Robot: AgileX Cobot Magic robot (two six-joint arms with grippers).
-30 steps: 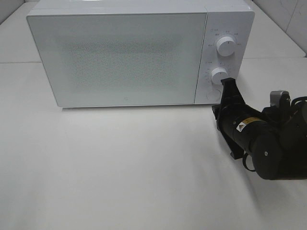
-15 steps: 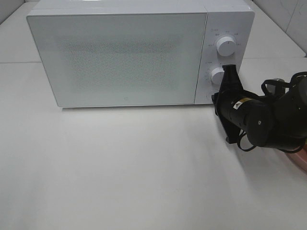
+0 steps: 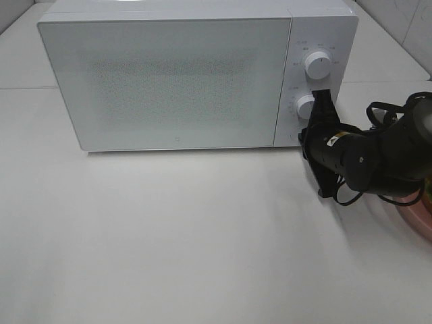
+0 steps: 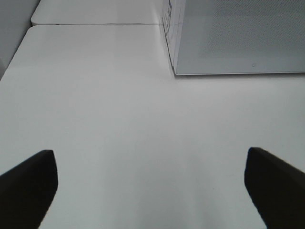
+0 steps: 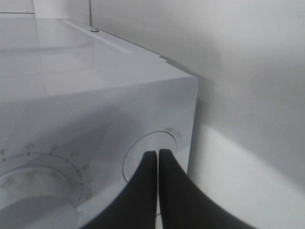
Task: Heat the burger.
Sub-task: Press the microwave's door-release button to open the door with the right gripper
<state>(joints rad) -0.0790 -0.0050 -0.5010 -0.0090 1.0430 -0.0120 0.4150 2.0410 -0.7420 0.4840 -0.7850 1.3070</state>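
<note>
Pressing the microwave's (image 3: pixel 169 81) round release button (image 5: pixel 138 160), I keep my right gripper (image 5: pixel 157 153) pressed together and should push squarely at its centre until the door springs. My left gripper (image 4: pixel 150 160) hangs spread over the worktop (image 3: pixel 169 236). I cannot see the burger, possibly hidden behind the right arm by the pink plate (image 3: pixel 420 212); dial markings and the arm's yellow label (image 3: pixel 335 142) are illegible.

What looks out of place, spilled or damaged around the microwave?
Nothing stands out. The microwave sits square with its door closed, no spill or damage showing. The shut right gripper has its tips at the round button. A pink plate peeks out behind that arm, mostly hidden.
</note>
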